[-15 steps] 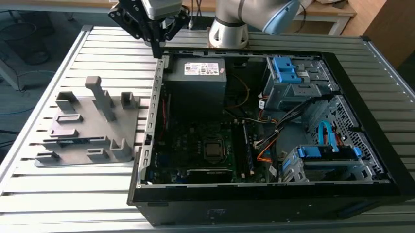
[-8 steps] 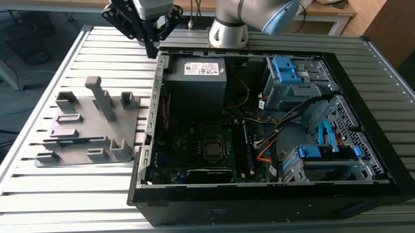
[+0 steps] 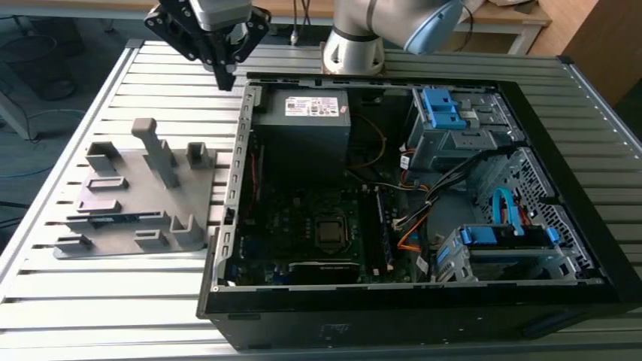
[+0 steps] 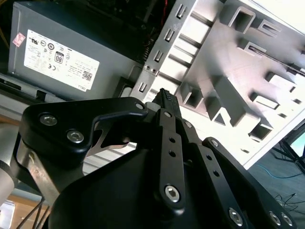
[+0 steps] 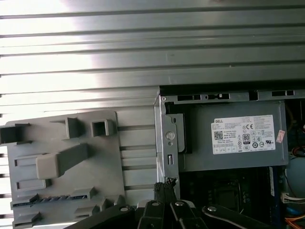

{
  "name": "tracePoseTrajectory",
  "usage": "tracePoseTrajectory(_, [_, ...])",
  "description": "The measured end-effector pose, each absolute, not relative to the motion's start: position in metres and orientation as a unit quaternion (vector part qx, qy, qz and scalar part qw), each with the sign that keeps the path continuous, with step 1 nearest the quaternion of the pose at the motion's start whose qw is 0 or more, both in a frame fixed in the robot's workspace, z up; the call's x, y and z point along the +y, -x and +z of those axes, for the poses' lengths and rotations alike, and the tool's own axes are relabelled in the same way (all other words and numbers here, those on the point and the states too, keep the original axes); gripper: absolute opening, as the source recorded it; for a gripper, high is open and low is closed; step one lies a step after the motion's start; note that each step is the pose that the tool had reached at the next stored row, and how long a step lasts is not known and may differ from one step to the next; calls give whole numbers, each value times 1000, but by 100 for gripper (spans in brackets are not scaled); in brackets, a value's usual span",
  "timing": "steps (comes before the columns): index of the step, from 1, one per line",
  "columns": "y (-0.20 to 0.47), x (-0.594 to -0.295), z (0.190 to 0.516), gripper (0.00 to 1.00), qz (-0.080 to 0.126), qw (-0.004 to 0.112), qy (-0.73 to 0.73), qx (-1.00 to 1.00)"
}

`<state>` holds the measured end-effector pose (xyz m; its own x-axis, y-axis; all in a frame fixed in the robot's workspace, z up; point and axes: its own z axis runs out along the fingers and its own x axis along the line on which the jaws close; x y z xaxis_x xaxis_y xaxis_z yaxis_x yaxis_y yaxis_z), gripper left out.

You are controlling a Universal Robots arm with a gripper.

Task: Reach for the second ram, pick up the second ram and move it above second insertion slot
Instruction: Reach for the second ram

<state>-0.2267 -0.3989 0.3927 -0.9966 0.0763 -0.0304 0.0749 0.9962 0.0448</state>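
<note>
The second ram [image 3: 119, 217] is a thin dark stick lying low between grey blocks on the grey holder plate [image 3: 140, 197], at the exterior view's left. In the first wrist view the ram [image 5: 50, 200] shows as a dark strip near the plate's [image 5: 95, 181] edge. My gripper [image 3: 222, 81] hangs above the table beyond the plate's far end, beside the case's back corner, well apart from the ram. Its black fingers meet at the tips in both wrist views [image 4: 165, 95] [image 5: 164, 183], shut on nothing. Long dark memory slots [image 3: 381, 226] run beside the processor socket; which one is the second I cannot tell.
The open computer case [image 3: 225, 226] lies on the slatted metal table [image 3: 110, 316] to the right of the plate. Inside are a grey power supply [image 3: 301, 113], blue drive bays [image 3: 446, 113] and loose cables. A tall post [image 3: 161, 154] rises from the plate. The arm's base [image 3: 351, 45] stands behind the case.
</note>
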Motion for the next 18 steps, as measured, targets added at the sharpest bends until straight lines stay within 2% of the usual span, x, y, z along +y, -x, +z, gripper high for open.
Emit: tracePoseTrajectory(18, [271, -399, 392, 10, 22, 16, -38, 999])
